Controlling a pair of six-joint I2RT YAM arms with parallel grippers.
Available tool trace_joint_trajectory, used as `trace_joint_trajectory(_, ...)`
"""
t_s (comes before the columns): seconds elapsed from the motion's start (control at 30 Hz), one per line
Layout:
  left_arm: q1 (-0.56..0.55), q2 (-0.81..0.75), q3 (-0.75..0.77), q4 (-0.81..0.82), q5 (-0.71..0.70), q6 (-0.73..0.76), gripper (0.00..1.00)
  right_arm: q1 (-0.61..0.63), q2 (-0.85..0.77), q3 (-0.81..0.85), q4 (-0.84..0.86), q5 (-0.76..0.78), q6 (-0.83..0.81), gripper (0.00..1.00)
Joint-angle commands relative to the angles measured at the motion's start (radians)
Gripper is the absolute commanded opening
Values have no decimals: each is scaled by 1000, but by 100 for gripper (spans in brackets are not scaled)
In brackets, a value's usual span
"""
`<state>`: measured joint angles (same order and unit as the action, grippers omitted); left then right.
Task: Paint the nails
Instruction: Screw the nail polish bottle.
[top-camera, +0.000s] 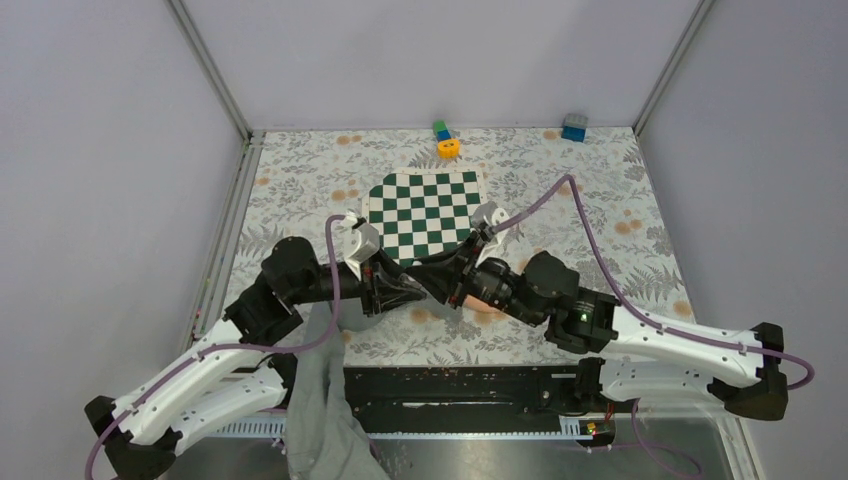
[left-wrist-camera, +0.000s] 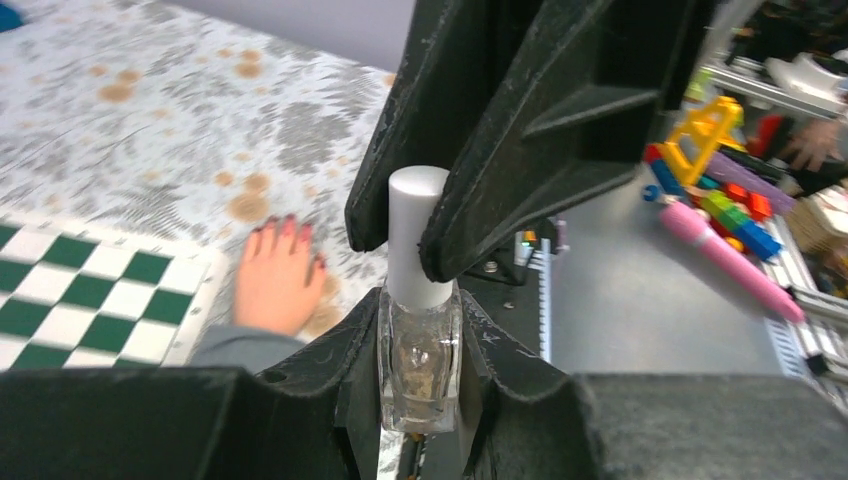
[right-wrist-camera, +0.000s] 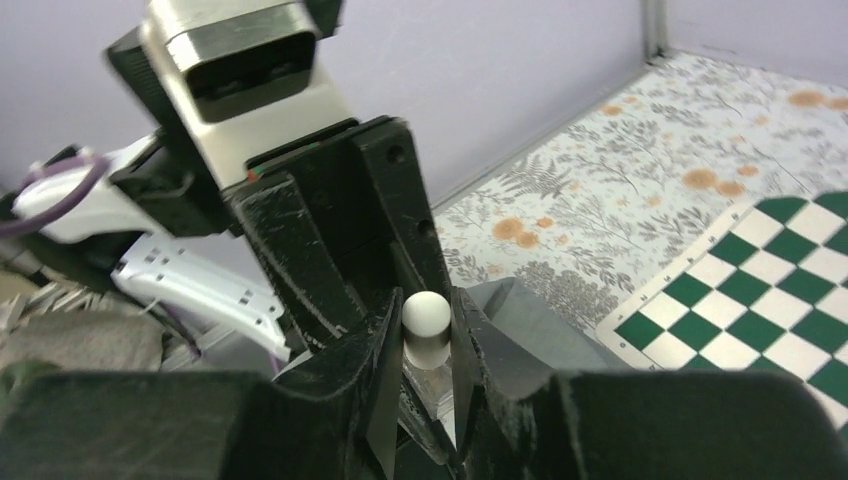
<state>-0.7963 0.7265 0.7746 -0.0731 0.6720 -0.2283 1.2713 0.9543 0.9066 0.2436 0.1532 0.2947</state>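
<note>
Glossy red nails (left-wrist-camera: 288, 221); clear glass bottle (left-wrist-camera: 420, 350)

1. The far half of the checkered mat (top-camera: 425, 205) lies bare and open above.
2. At its near edge, the left gripper (left-wrist-camera: 420, 375), clamped on a clear bottle (left-wrist-camera: 418, 345), and the right gripper (right-wrist-camera: 428, 345), pinching the white cap (left-wrist-camera: 415, 215), block passage.
3. Just beside that edge lies the pale hand (left-wrist-camera: 272, 285) with its nails (left-wrist-camera: 286, 222).
4. Beyond the mat's far edge stand an orange ring (top-camera: 449, 148) and a blue block (top-camera: 573, 128).
5. Right of the mat, a purple cable (top-camera: 568, 180) arcs through the air.
</note>
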Motion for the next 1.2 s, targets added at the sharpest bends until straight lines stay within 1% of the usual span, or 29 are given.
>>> trace_joint_trajectory(0.0,22,-14,39,-17,-329,47,0,19,77,64,-108,93,136,0)
trace_joint_trajectory(0.27,21,1,50,-96,-532,67,0,20,223,147,-183,226,322,0)
trace_joint_trajectory(0.4,20,25,71,-146,-624,63,0,19,264,169,-206,276,418,0)
trace_joint_trajectory(0.57,18,41,71,-162,-668,56,0,19,299,179,-213,293,500,0)
trace_joint_trajectory(0.67,17,48,80,-163,-618,55,0,19,299,176,-198,287,505,0)
trace_joint_trajectory(0.7,18,48,76,-154,-602,55,0,19,293,172,-191,290,500,2)
trace_joint_trajectory(0.73,18,48,76,-151,-586,56,0,19,284,166,-183,293,489,11)
trace_joint_trajectory(0.8,18,50,79,-148,-554,63,0,19,259,148,-146,297,459,35)
trace_joint_trajectory(0.87,18,52,86,-149,-506,74,0,19,229,137,-135,315,431,55)
trace_joint_trajectory(0.9,18,54,91,-151,-474,79,0,19,213,138,-143,331,414,62)
trace_joint_trajectory(0.97,18,49,93,-138,-408,83,0,19,178,135,-155,374,389,66)
trace_joint_trajectory(1.03,18,42,91,-124,-357,87,0,19,136,120,-162,424,360,74)
trace_joint_trajectory(1.17,19,28,88,-105,-270,107,0,19,37,89,-169,506,284,78)
